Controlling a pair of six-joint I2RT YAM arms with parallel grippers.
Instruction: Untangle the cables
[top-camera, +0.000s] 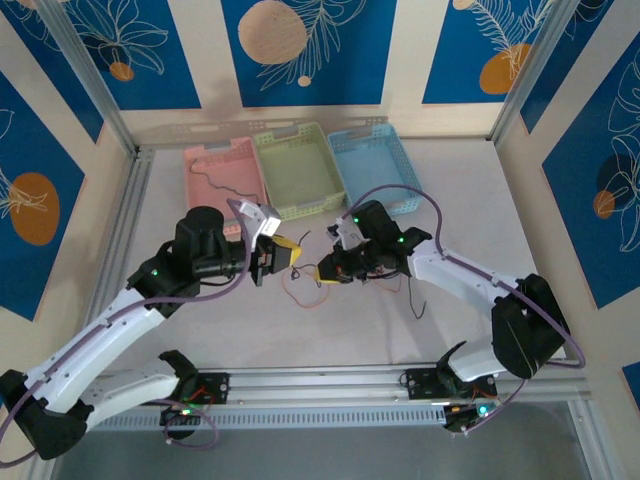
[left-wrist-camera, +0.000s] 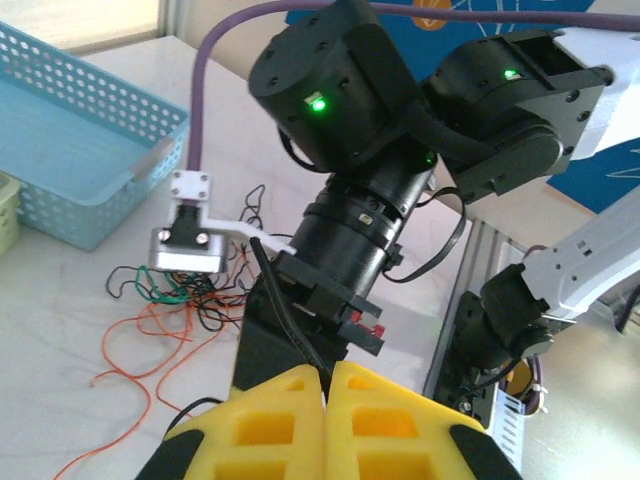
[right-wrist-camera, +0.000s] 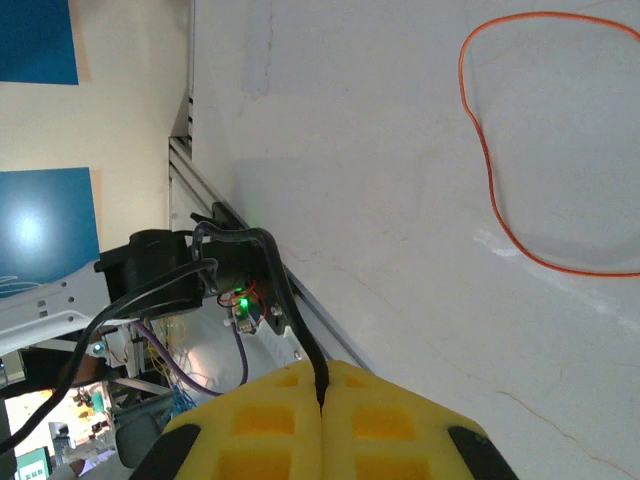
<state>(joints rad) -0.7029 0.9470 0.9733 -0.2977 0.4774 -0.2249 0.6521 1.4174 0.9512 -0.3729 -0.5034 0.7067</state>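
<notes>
Thin flexible cables in black, orange and green are lying in a loose tangle on the white table, between the two arms and nearer the camera than the row of baskets.

The left gripper is pressing its yellow foam-padded fingers together. A black cable is running up out of the seam between them, so they are pinching that strand.

The right gripper is doing likewise. Its yellow fingers are closed on a black cable that is arching away above the table (whether it is the same strand as the one on the left, I cannot tell). Beside it, a single orange cable is lying flat on the table in a wide loop.

From above, the left gripper and the right gripper are facing each other near the middle of the table, close but apart.

At the far edge, a pink perforated plastic basket, a pale green one and a light blue one are sitting side by side. A wavy black wire is lying inside the pink basket.
</notes>
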